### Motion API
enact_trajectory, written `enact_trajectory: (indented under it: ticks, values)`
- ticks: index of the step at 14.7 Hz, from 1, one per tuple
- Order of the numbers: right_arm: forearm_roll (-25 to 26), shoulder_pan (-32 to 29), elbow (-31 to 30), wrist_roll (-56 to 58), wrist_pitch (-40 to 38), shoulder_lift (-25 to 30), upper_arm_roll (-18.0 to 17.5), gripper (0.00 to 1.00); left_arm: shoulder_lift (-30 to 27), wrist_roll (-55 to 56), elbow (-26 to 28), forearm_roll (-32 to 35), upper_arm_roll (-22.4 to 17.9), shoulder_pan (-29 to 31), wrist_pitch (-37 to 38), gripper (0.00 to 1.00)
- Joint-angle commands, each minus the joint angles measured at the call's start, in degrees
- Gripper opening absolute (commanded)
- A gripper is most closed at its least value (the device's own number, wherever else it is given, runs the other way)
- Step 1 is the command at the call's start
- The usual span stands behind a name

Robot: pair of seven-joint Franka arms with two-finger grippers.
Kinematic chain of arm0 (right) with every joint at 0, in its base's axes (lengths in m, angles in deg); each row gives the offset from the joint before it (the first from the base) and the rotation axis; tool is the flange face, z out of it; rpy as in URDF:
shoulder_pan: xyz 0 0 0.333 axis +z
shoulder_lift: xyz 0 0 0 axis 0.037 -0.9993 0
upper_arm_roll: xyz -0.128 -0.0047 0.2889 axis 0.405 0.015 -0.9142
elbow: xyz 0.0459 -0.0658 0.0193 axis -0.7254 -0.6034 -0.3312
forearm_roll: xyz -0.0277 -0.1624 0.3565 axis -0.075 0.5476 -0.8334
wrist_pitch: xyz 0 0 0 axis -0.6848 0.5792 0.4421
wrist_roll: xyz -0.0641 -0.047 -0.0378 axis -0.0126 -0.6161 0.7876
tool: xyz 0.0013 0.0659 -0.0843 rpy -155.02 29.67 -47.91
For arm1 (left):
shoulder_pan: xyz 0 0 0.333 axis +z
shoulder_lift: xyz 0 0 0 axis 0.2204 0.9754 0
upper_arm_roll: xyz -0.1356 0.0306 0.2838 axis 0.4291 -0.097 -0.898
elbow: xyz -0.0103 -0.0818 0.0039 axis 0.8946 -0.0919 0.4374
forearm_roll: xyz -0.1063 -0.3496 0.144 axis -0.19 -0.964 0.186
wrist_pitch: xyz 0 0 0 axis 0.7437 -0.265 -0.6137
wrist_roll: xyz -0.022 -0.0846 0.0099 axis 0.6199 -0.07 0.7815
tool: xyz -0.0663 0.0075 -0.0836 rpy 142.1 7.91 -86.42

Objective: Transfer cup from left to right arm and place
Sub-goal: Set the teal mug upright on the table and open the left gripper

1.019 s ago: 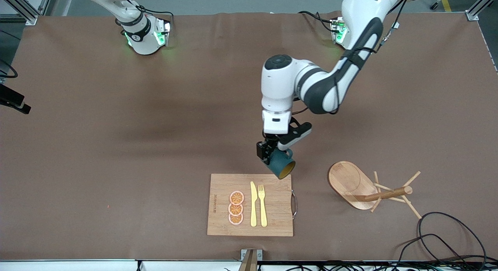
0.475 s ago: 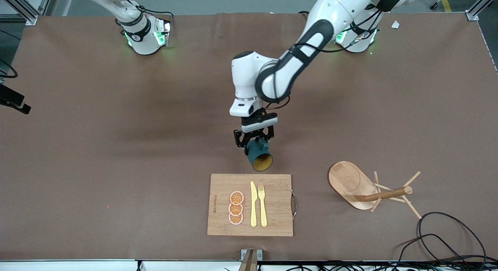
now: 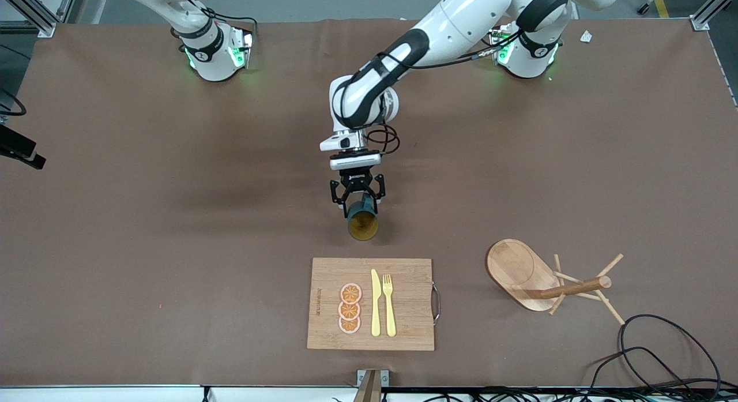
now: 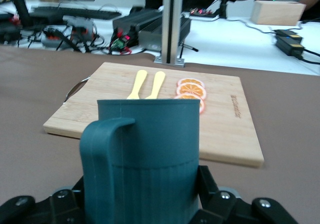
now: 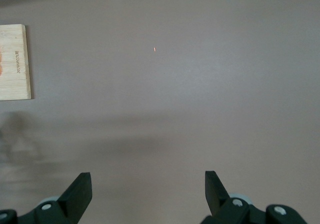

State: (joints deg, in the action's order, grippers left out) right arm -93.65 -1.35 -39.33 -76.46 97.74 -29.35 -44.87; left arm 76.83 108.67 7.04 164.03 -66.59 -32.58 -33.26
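Left gripper [image 3: 357, 201] clamped the cup [image 3: 362, 223] above the counter [image 3: 173, 217]; right gripper [image 5: 148, 188] waited open; placement remained.

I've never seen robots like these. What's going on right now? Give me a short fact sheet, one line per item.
left gripper: shut on the cup, in the air over bare table near the board
cup: teal, tipped a little, mouth toward the front camera
right gripper: fingers open, empty, over bare table; this arm waits
board: wooden, flat on the table, carrying a knife, fork and three orange slices
rack: wooden, lying toward the left arm's end
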Motion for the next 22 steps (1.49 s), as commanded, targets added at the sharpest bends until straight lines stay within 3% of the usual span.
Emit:
enact_trajectory:
  ticks: [1, 6, 8, 10, 16, 19, 22]
  values:
    - [-0.69, -0.51, -0.74, -0.31, 0.3, 0.52, -0.28, 1.0, 3.84, 3.9, -1.9, 6.41, -0.63, -3.9, 7.47, 0.61]
    - [-0.69, -0.5, -0.74, -0.31, 0.3, 0.52, -0.28, 1.0, 10.61, 13.58, -1.81, 21.19, -1.07, -5.05, 15.22, 0.71]
    - [-0.69, -0.42, -0.74, -0.31, 0.3, 0.52, -0.28, 1.0, 10.53, 14.56, -1.63, 20.6, -0.98, -5.83, 15.94, 0.99]
    - [-0.69, -0.51, -0.74, -0.31, 0.38, 0.53, -0.28, 1.0, 10.27, 14.74, -1.11, 18.93, -0.55, -6.8, 16.99, 0.99]
    - [-0.69, -0.07, -0.74, -0.92, 0.21, 0.44, -0.28, 1.0, 5.19, 13.59, -1.46, -6.43, 2.09, -13.92, 19.89, 1.0]
    - [-1.22, 2.3, -1.52, -3.63, 1.51, -0.18, -0.55, 1.0, 0.96, 11.23, -1.81, -17.87, 6.12, -14.1, 22.69, 1.0]
    - [-1.4, 5.99, -3.8, -9.53, 4.41, -0.88, -0.63, 1.0, -5.27, 6.93, -2.07, -29.3, 7.02, -13.84, 25.17, 1.0]
